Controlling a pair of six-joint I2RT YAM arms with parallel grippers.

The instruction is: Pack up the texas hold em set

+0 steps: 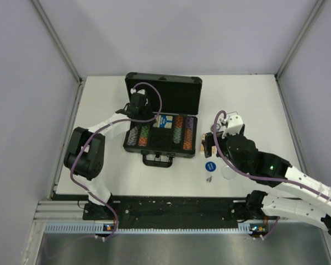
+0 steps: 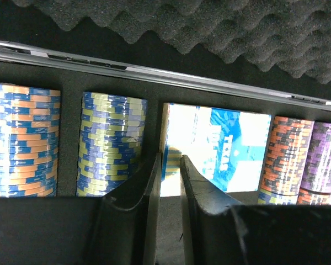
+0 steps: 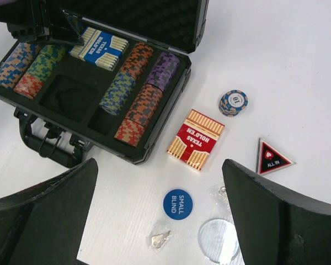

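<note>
The black case (image 3: 154, 144) lies open, its foam-lined lid (image 1: 165, 91) standing at the back. Rows of multicoloured chips (image 2: 110, 141) fill its slots, and the blue card box (image 2: 220, 146) lies flat in the middle slot. My left gripper (image 2: 170, 160) is inside the case at that box's left edge, its jaws a narrow gap apart with that edge between them. On the table right of the case lie the red card box (image 3: 196, 139), a blue SMALL BLIND button (image 3: 177, 203), a red triangle (image 3: 272, 157) and a short chip stack (image 3: 233, 102). My right gripper (image 3: 160, 161) hangs wide open above them.
A clear round disc (image 3: 218, 240) and a small plastic bag with a metal piece (image 3: 160, 238) lie near the blue button. The case handle (image 1: 157, 160) points towards the arm bases. Grey walls enclose the white table on three sides.
</note>
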